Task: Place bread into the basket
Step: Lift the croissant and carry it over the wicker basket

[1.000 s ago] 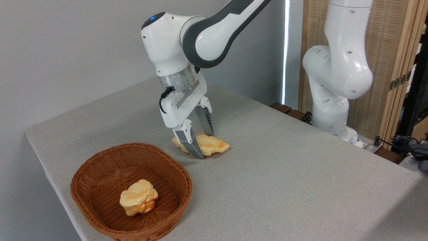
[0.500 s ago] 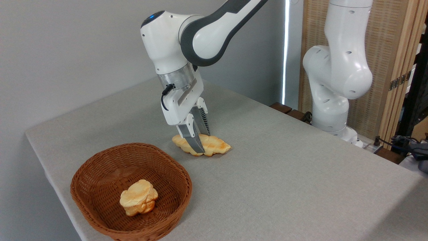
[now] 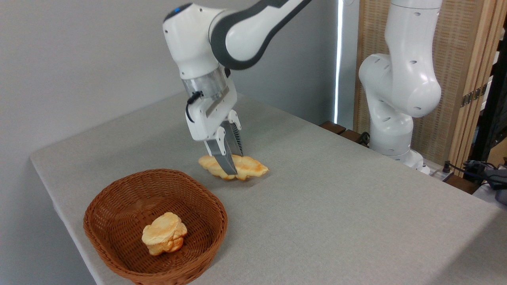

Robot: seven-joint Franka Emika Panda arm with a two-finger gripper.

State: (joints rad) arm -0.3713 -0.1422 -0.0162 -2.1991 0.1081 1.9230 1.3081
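nearest the camera, at the table's front left corner, sits the basket [image 3: 119, 241], a shallow reddish-brown wicker bowl, and inside it lies a small round lumpy bun [image 3: 164, 233] resting on the woven floor right of centre. the grey table [image 3: 336, 206] stretches away behind it. just beyond the basket's far rim, the gripper [image 3: 231, 163] points down and tilts slightly toward the right, its two ribbed fingers [image 3: 222, 156] pinched tight on the middle of the bread [image 3: 249, 168], one finger in front and one behind. the bread, a long twisted pastry, hangs level with its tapered ends sticking out left and right of the fingers, just clear of the tabletop with a faint shadow beneath it, outside the basket and near its far right rim. above the gripper the white wrist rises steeply to a bent joint with a blue light on top, and the dark-banded forearm runs up and right out of view. compared with half a second ago, the wrist sits higher and a touch further left, and the bread has left the table and shifted left with it. farther back on the right, the arm's white base column [image 3: 396, 91] stands at the table's far edge.
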